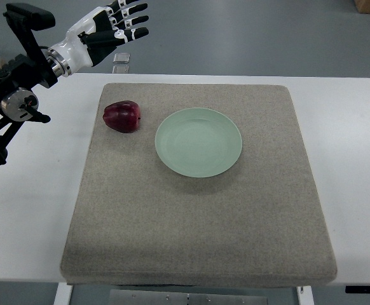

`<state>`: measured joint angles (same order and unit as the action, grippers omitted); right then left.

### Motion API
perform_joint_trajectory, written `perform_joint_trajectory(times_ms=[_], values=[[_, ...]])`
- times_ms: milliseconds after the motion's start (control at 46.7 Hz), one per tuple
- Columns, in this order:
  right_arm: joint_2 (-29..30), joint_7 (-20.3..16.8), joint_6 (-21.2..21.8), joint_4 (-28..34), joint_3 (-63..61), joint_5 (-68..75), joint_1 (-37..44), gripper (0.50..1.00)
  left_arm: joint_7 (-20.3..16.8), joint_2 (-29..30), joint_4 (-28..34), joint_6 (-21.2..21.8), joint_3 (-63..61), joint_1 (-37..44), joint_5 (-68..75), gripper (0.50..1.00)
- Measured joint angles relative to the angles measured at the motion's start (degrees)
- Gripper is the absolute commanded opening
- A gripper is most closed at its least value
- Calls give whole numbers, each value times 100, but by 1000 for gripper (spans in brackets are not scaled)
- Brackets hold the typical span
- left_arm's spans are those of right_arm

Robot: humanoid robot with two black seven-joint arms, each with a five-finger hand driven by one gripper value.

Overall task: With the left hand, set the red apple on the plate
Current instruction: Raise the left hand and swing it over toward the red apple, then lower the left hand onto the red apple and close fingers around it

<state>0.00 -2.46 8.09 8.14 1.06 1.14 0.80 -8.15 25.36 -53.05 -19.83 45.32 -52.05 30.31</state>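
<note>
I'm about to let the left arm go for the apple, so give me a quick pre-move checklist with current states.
1. Left hand empty, fingers spread: ok.
2. Apple in plain view on the mat, nothing covering it: ok.
3. Plate empty and ready to receive: ok.
4. Apple apart from the plate, with a gap for fingers: ok.
5. Hand over the apple: not ok, it hovers beyond the table's far edge.
6. Right arm clear of the path: cannot tell, it is out of view.
</note>
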Motion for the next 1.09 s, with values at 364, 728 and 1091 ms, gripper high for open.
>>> perform_joint_trajectory(times_ms=[364, 728, 1091], values=[[0, 0, -1, 2, 0, 0, -1, 930, 582, 844, -491, 181, -2045, -1417, 1398, 924], [0, 0, 0, -1, 0, 0, -1, 930, 1020, 1011, -937, 114, -2361, -1808, 2269, 994], [0, 0, 0, 0, 0, 0, 0, 930, 1312, 1232, -1429, 11, -2791, -1828, 4259, 992]])
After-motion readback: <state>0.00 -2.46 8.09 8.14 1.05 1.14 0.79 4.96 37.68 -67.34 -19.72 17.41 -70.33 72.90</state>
